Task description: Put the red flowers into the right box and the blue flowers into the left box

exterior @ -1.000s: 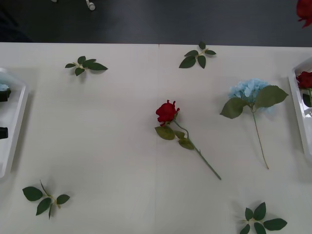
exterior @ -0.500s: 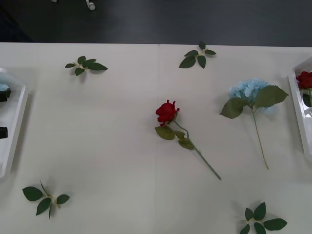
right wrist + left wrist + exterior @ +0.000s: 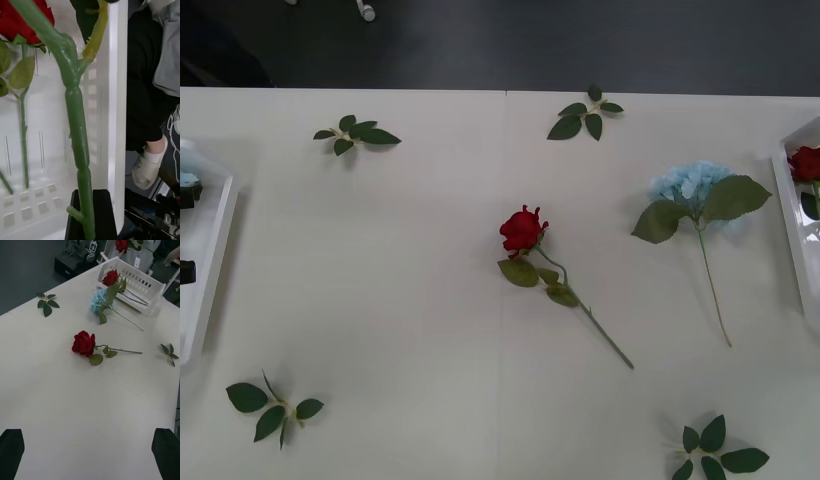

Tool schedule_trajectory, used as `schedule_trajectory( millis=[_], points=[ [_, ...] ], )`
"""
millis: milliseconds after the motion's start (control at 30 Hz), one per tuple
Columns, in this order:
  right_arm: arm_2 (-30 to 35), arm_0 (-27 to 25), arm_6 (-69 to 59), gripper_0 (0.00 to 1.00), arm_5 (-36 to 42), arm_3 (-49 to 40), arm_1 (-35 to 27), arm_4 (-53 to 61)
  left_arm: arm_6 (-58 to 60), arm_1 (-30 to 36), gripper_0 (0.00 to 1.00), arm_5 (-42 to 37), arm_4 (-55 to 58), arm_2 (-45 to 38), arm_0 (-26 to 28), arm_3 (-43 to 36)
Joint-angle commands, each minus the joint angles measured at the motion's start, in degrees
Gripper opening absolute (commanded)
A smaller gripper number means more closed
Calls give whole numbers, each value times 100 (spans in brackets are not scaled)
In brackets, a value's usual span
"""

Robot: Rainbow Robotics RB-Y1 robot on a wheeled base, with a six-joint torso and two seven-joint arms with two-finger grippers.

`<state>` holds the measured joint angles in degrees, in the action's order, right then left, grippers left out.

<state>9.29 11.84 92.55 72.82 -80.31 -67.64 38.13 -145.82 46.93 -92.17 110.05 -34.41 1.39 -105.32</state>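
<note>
Now | right gripper (image 3: pixel 89 215) pinches rose stem (image 3: pixel 77 127) above right box (image 3: pixel 116 93) | left gripper (image 3: pixel 89 453) spread

Looks like a lab: plain white tabletop (image 3: pixel 380 280), dark floor (image 3: pixel 530 40) at 12 o'clock, black equipment case (image 3: pixel 69 266) beyond.

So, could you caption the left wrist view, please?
Open left gripper above table; red rose and blue flower lying loose.

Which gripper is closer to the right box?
Right. The right gripper grips a red flower stem over the right box; the left gripper sits open across the table.
</note>
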Motion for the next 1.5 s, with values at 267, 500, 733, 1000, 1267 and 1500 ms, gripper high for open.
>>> schedule_trajectory(
  millis=[267, 500, 733, 1000, 1267, 1500],
  points=[
    [-191, 152, -96, 0, -40, -3, 67, -386, -430, 124, 100, -38, 43, -30, 55, -32],
    [-191, 152, -237, 52, -14, -3, 67, -342, -430, 124, 100, -38, 43, -30, 55, -32],
    [-191, 152, -307, 54, 144, -82, 67, -342, -430, 124, 100, -38, 43, -30, 55, -32],
    [-94, 170, -457, 54, 786, -547, 67, 36, -430, 124, 100, -38, 43, -30, 55, -32],
    [-59, 187, -1380, 54, 1955, -1875, 339, 458, -430, 124, 100, -38, 43, -30, 55, -32],
    [-534, 187, -2408, 54, 2350, -3061, 735, 317, -430, 124, 100, -38, 43, -30, 55, -32]
  ],
)
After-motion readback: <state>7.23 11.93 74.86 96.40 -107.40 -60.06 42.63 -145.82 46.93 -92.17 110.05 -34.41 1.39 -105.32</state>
